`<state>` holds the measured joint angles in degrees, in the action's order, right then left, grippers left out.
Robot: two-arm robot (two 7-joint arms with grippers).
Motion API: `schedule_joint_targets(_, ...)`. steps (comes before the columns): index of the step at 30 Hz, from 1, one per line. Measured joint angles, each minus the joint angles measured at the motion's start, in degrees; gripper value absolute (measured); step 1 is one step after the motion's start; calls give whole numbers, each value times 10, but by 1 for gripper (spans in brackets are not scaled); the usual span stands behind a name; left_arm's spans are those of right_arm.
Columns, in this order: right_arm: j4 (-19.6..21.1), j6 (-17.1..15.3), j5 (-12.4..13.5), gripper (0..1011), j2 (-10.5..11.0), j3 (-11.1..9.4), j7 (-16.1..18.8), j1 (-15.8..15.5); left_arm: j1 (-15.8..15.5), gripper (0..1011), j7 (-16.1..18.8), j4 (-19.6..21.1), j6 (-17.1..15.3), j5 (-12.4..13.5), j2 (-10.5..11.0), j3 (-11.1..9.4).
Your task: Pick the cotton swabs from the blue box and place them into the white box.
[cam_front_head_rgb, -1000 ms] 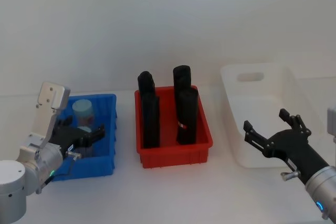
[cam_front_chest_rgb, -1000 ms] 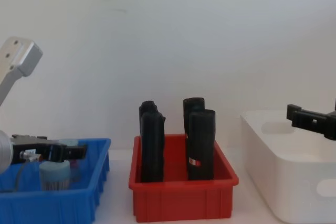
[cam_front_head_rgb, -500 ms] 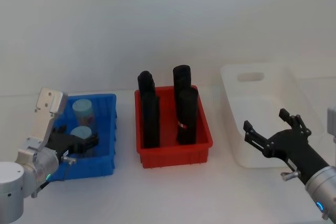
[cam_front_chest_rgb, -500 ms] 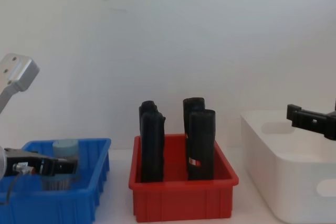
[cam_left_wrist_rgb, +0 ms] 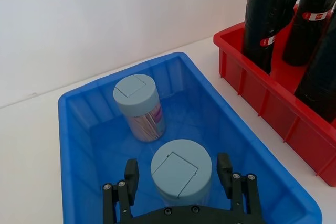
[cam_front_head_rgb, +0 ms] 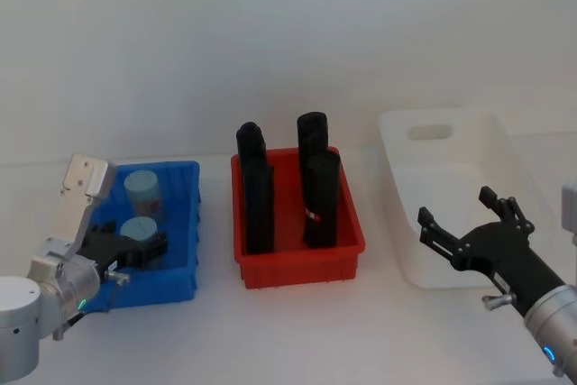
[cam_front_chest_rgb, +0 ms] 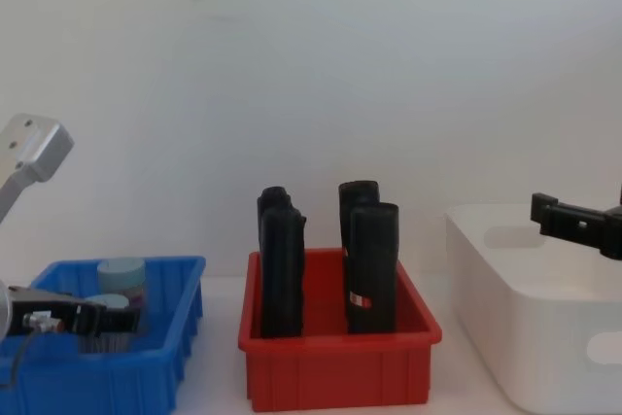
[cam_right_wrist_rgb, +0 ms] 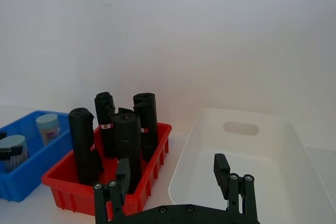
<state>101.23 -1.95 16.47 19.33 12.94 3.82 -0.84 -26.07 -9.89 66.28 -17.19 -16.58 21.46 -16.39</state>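
- The left gripper (cam_left_wrist_rgb: 177, 162) sits low inside the blue box (cam_left_wrist_rgb: 79, 129), at the end nearer the robot.
- Its fingers (cam_left_wrist_rgb: 130, 174) are spread and stand one on each side of the front tub (cam_left_wrist_rgb: 181, 174) of cotton swabs. A narrow gap shows between each finger and the tub wall, so the tub is not clamped.
- The front tub stands upright on the floor of the blue box, cap up, directly between the two fingers.
- The rear tub (cam_left_wrist_rgb: 137, 106) stands upright just beyond the front tub, toward the back wall of the blue box and apart from the fingers. Tan sticks and a paper label show through its clear wall.
- The blue box sits at the left end of the table (cam_front_head_rgb: 297, 340).
- The red bin (cam_front_head_rgb: 297, 263) sits between the blue box and the white box (cam_front_head_rgb: 401, 164). It holds four black rolls (cam_front_head_rgb: 322, 191), all upright.
- The white box stands at the right end of the table, well apart from both tubs.
- The right gripper (cam_front_head_rgb: 455, 206) hangs above the near part of the white box, higher than its rim in the chest view. Its fingers are spread wide.
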Motion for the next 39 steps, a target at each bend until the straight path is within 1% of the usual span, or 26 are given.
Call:
schedule_joint_targets(2,0,0,0,1001,0,0,0,0,-1,925,-3,-3,0,0,0,0)
schedule_joint_targets(3,0,0,0,1001,0,0,0,0,-3,891,-6,-6,1,0,-1,0)
schedule_joint_targets(4,0,0,0,1001,0,0,0,0,-4,883,-7,-8,1,0,-1,0)
schedule_joint_targets(5,0,0,0,1001,0,0,0,0,-5,824,-10,-12,2,0,-2,1)
schedule_joint_targets(6,0,0,0,1001,0,0,0,0,-5,824,-10,-12,2,0,-2,1)
schedule_joint_targets(8,0,0,0,1001,0,0,0,0,-7,769,-14,-17,3,0,-3,1)
schedule_joint_targets(9,0,0,0,1001,0,0,0,0,-8,713,-17,-20,4,0,-3,1)
schedule_joint_targets(12,0,0,0,1001,0,0,0,0,-10,673,-19,-24,5,-1,-4,1)
schedule_joint_targets(20,0,0,0,1001,0,0,0,0,-11,671,-23,-27,9,-1,-4,3)
schedule_joint_targets(25,0,0,0,1001,0,0,0,0,-6,671,-21,-13,11,1,-1,5)
schedule_joint_targets(30,0,0,0,1001,0,0,0,0,1,671,-21,18,10,5,5,9)
schedule_joint_targets(31,0,0,0,1001,0,0,0,0,3,671,-21,29,9,6,7,10)
schedule_joint_targets(32,0,0,0,1001,0,0,0,0,3,671,-21,29,9,6,7,10)
schedule_joint_targets(39,0,0,0,1001,0,0,0,0,11,671,-42,88,-4,15,18,14)
